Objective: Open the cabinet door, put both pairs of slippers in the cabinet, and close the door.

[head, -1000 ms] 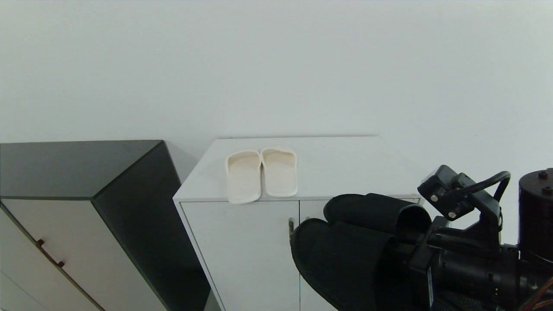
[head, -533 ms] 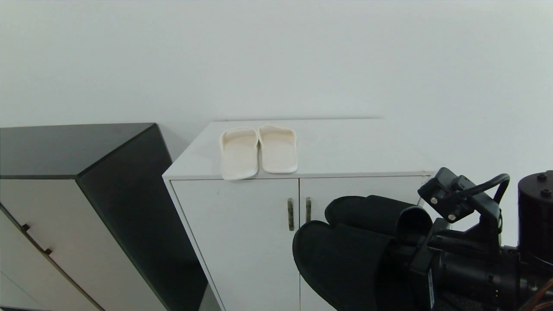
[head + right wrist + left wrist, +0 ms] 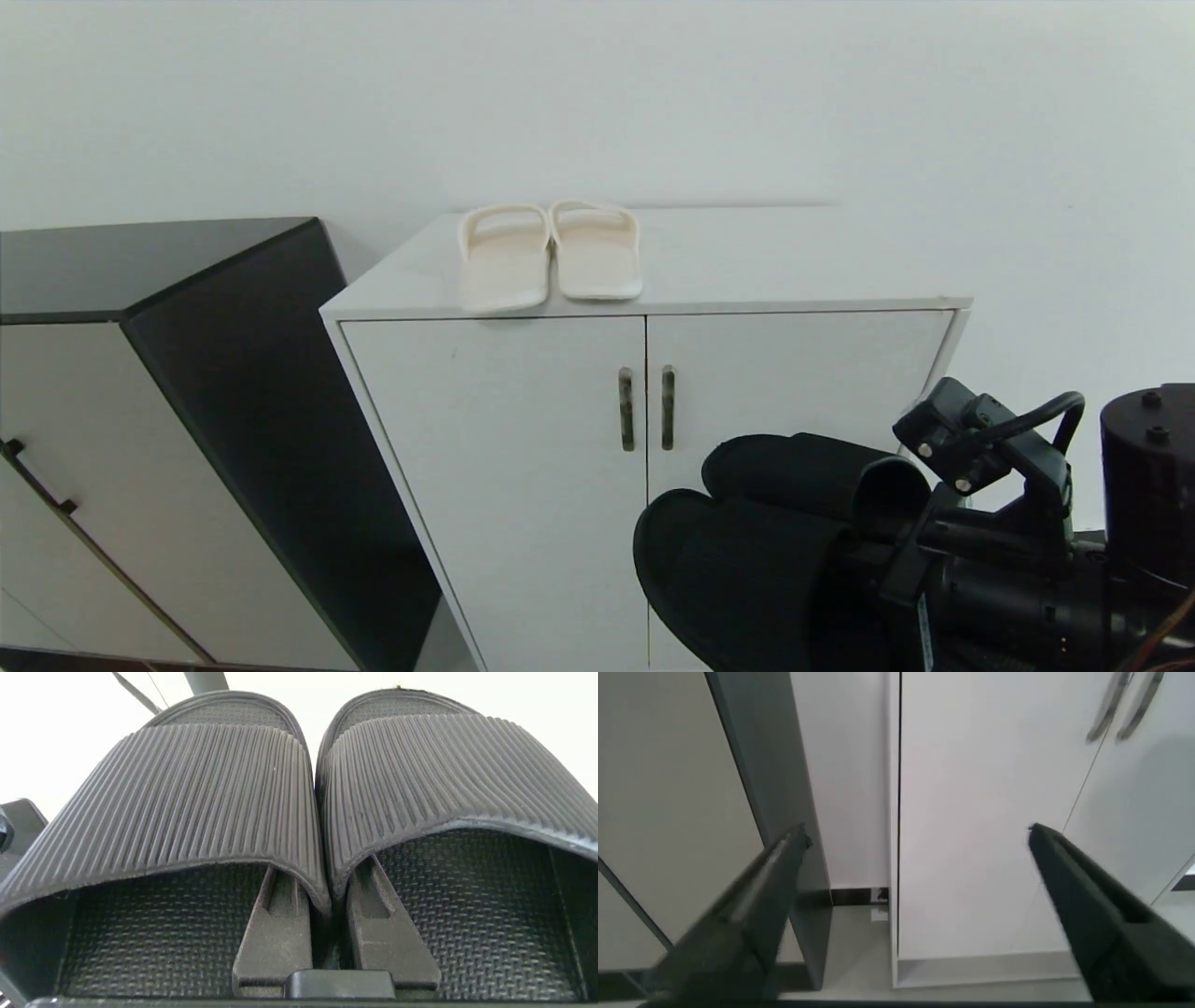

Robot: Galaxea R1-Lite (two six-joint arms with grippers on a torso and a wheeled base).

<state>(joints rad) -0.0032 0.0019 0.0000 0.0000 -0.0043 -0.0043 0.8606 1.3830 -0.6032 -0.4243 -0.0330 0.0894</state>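
A white cabinet (image 3: 523,448) stands with both doors shut, its two metal handles (image 3: 644,408) side by side at the centre seam. A cream pair of slippers (image 3: 549,254) lies on its top near the front edge. My right gripper (image 3: 318,938) is shut on the black pair of slippers (image 3: 775,532), pinching their inner walls together, and holds them in front of the right door, low down. My left gripper (image 3: 915,840) is open, low before the left door (image 3: 990,812), with the handles (image 3: 1125,705) off to one side.
A dark cabinet (image 3: 187,392) with light drawer fronts stands close to the left of the white one, with a narrow gap between them (image 3: 845,793). A plain white wall is behind.
The head view has shifted, so the white cabinet's handles now show in full. The black slippers stay in my right gripper.
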